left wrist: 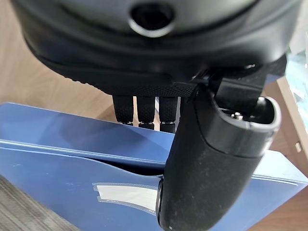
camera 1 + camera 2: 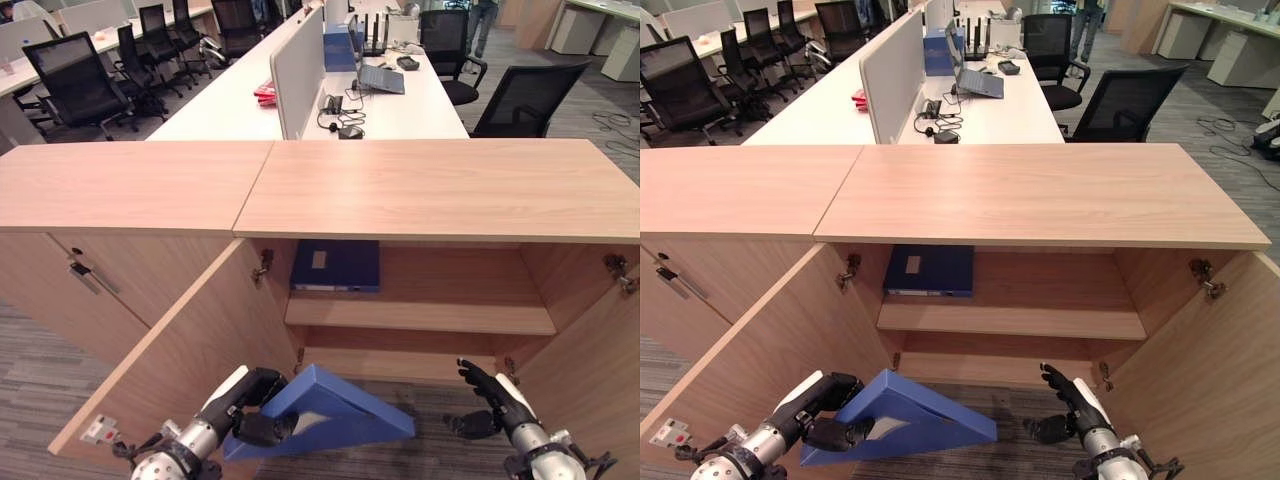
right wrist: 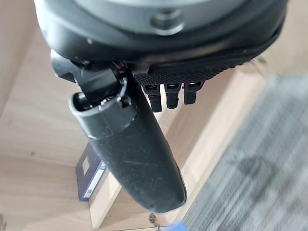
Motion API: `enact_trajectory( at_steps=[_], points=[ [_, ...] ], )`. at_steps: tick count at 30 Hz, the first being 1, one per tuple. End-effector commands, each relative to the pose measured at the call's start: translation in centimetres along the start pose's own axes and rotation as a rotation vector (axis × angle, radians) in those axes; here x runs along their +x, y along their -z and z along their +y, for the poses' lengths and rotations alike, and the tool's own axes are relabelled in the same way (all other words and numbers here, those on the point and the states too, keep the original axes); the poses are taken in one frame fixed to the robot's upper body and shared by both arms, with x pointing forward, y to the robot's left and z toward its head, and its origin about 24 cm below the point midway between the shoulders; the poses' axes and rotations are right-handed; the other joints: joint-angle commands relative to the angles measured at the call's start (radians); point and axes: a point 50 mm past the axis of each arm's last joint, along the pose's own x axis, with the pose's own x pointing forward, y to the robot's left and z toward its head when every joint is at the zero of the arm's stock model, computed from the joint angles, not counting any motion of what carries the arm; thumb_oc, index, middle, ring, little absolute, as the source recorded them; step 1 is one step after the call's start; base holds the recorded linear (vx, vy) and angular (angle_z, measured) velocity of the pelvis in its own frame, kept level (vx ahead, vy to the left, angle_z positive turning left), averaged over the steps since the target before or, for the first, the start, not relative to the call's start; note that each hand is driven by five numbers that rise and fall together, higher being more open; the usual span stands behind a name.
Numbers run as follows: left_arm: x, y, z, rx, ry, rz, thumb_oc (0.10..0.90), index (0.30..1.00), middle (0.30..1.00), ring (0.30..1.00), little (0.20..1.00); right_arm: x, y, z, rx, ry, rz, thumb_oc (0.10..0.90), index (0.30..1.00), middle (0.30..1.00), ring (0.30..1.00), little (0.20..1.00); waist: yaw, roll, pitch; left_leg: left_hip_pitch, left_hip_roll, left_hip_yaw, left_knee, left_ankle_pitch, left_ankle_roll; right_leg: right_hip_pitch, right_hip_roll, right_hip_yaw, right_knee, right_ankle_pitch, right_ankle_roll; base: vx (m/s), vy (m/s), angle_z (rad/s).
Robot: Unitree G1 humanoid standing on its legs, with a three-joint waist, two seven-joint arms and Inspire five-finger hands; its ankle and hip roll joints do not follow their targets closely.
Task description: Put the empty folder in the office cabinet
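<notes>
- Left eye view: office cabinet (image 2: 420, 190) stands low with a light wood top; its two doors hang swung wide, left door (image 2: 190, 340) and right door (image 2: 590, 370).
- Inside the cabinet, one shelf (image 2: 420, 318) runs across; a dark blue binder (image 2: 336, 265) lies flat at the shelf's left end, against the cabinet's back wall.
- Empty folder (image 2: 330, 412), blue, is outside the cabinet, low in front of its open lower compartment, nearer the left door. It is tilted, one corner pointing up toward the shelf.
- Left hand (image 2: 250, 405) grips the folder at the end toward the left door. Left wrist view confirms: fingers (image 1: 144, 113) lie over the far cover, thumb (image 1: 211, 163) pressed on the near cover beside a white label (image 1: 127, 196), so the folder is pinched between them.
- Right hand (image 2: 492, 400) hangs in front of the cabinet's lower compartment, near the right door and apart from the folder. It holds nothing; fingers loosely extended, thumb out to the side.
- Right wrist view: thumb (image 3: 134, 154) and fingers (image 3: 171, 96) apart, nothing between them; the dark blue binder shows past them on the shelf.
- Beyond the cabinet: a long white counter (image 2: 230, 105) with a divider panel (image 2: 295, 65), a laptop (image 2: 380, 78), and black office chairs (image 2: 75, 85) around it.
- Grey carpet (image 2: 40, 380) lies in front of the cabinet.
</notes>
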Motion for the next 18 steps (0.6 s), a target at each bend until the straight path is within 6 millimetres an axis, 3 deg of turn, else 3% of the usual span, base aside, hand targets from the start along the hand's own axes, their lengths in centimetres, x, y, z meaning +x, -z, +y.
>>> enact_trajectory(
  at_steps=[1, 6, 10, 18],
  points=[
    [0.6, -6.0, 3.0, 0.187, -0.09, -0.32, 0.4, 0.3, 0.3, 0.3, 0.3, 1.1, -4.7, -1.4, -0.141, 0.003, -0.236, 0.8, 0.9, 0.9, 0.9, 0.9, 0.003, -0.046, -0.051, -0.002, -0.023, -0.06, -0.003, -0.119, -0.003, 0.001, -0.027, -0.056, 0.007, -0.056, 0.081, 0.0, 0.0, 0.0],
    [1.1, -7.0, 3.0, 0.223, -0.092, -0.364, 0.4, 0.3, 0.3, 0.3, 0.3, 1.8, -6.0, -0.7, -0.2, -0.048, -0.283, 0.8, 0.9, 0.9, 0.9, 0.9, 0.009, -0.05, -0.05, -0.009, -0.025, -0.06, -0.003, -0.108, -0.005, -0.004, -0.029, -0.059, 0.007, -0.05, 0.079, -0.02, -0.001, 0.01],
    [1.9, -8.3, 3.1, 0.31, -0.113, -0.418, 0.4, 0.3, 0.3, 0.3, 0.3, 2.3, -8.5, 1.1, -0.174, -0.212, -0.381, 0.8, 0.9, 0.9, 0.9, 0.9, 0.022, -0.058, -0.054, -0.01, -0.026, -0.068, -0.003, -0.104, -0.009, -0.003, -0.03, -0.063, 0.007, -0.052, 0.078, 0.0, 0.0, 0.0],
    [3.0, -10.5, 3.4, 0.482, -0.157, -0.505, 0.4, 0.3, 0.3, 0.3, 0.3, 2.8, -10.4, 2.3, -0.149, -0.314, -0.448, 0.8, 0.9, 0.9, 0.9, 0.9, 0.026, -0.066, -0.059, -0.01, -0.025, -0.07, -0.003, -0.104, -0.014, -0.002, -0.033, -0.066, 0.007, -0.053, 0.077, 0.0, 0.0, 0.0]
  ],
)
